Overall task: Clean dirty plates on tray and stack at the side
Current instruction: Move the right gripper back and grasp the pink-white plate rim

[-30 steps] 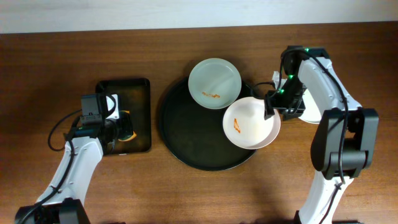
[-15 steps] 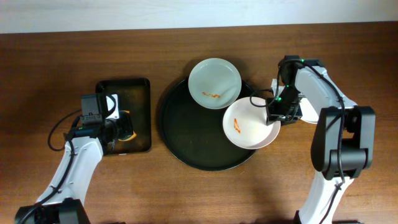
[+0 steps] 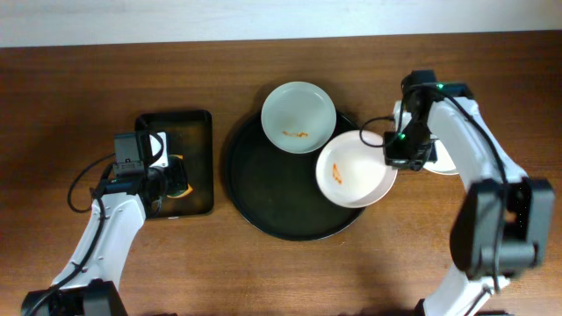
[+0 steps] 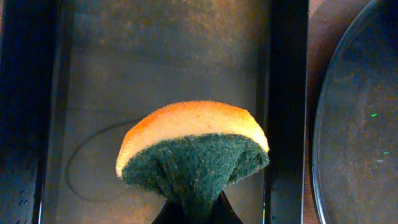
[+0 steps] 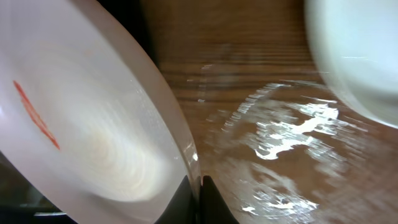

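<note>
The round black tray lies mid-table. One white plate with an orange smear rests on its far rim. A second smeared plate sits at the tray's right side, its right rim pinched by my right gripper. In the right wrist view the fingers are shut on that plate at its edge, where the right gripper shows. A third plate lies on the table to the right, half hidden by the arm. My left gripper is shut on a green-and-orange sponge.
A rectangular black tray lies at the left, below the sponge. The wood beside the held plate is wet and shiny. The edge of the third plate shows at the upper right of the right wrist view.
My right gripper came in from beside the plate and shut on its right rim. The far plate slid slightly left. The left arm has not moved.
</note>
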Robot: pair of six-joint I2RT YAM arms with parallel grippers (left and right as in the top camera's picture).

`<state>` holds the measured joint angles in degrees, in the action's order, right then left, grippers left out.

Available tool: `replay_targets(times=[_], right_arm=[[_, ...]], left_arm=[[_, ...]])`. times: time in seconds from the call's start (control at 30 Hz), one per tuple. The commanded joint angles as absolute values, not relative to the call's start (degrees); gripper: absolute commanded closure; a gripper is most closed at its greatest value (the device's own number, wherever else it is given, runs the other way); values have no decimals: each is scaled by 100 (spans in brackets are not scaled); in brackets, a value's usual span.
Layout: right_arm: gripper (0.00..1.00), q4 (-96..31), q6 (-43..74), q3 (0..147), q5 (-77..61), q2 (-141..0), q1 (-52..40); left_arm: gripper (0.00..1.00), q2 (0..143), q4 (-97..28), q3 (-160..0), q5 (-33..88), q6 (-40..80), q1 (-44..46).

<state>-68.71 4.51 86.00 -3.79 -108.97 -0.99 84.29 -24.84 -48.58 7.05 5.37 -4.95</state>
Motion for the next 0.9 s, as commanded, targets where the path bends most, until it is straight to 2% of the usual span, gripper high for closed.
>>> replay_targets(times=[0.0, 0.2, 0.3, 0.4, 0.47, 0.53, 0.57, 0.6, 0.77, 0.87], right_arm=[[96, -6923, 1087, 8626, 497, -9828, -720], [96, -7196, 2908, 8462, 2609, -9520, -2547], [96, -7091, 3127, 8425, 2703, -9522, -3000], [96, -7091, 3203, 8425, 2617, -9522, -3037], [96, -7061, 3201, 8425, 2617, -9522, -3037], [96, -7065, 3199, 8425, 2620, -9522, -3037], [96, -7067, 3192, 8425, 2620, -9522, -3037], [96, -7063, 3181, 8425, 2622, -9522, -3037], [96, -7083, 3179, 8425, 2620, -9522, -3037], [96, -7091, 3179, 8425, 2617, -9522, -3037]], left_arm=[[100, 8431, -2445, -4873, 705, 419, -521], [100, 8433, -2296, -4873, 727, -34, -519], [100, 8484, -1793, -4873, 834, -119, -515], [99, 8718, -1850, -4873, 832, -119, -515], [91, 9063, -1728, -4873, 834, -117, -515], [70, 9238, -1599, -4873, 834, -117, -515], [59, 9258, -1586, -4873, 834, -117, -515], [37, 9255, -1590, -4875, 834, -117, -515], [36, 9258, -2147, -4873, 810, -115, -515], [43, 9347, -2386, -4840, 416, -115, -515]])
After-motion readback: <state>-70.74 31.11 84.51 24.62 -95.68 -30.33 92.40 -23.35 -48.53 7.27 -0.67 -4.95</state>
